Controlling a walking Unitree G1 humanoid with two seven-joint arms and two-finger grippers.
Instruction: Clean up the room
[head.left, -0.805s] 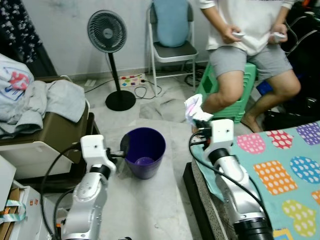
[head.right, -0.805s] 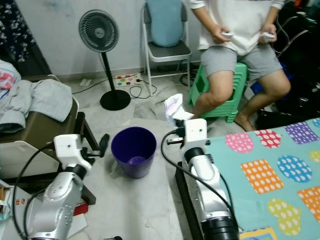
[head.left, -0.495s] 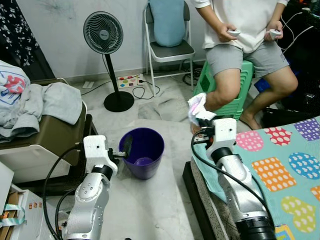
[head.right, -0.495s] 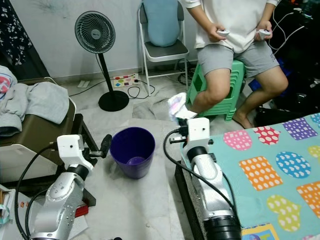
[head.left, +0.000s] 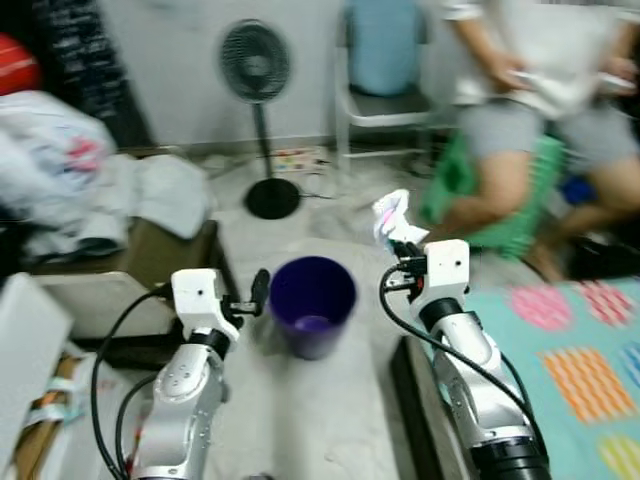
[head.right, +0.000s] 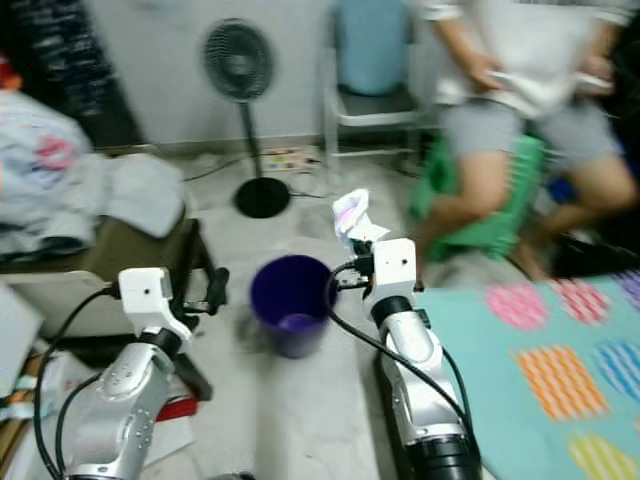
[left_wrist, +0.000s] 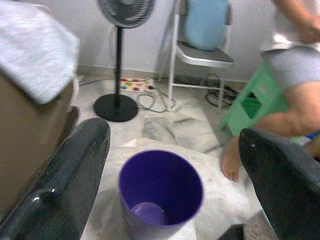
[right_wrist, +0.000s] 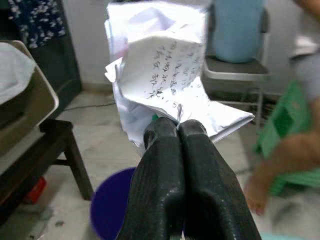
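Observation:
A purple bin stands upright on the marble floor, between my two arms. My right gripper is raised to the right of the bin's rim and is shut on a crumpled white paper with writing on it. The paper sticks up above the fingers. My left gripper is open and empty, level with the bin's left side and pointing at it. Both eye views are blurred.
A standing fan and a folding chair with a blue cushion stand behind the bin. A person sits on a green stool at the right. A patterned bed is at my right, a pile of clothes at my left.
The whole picture has slid right and blurred, so my head has turned left. The right gripper still holds the paper beside the bin, and the left stays open.

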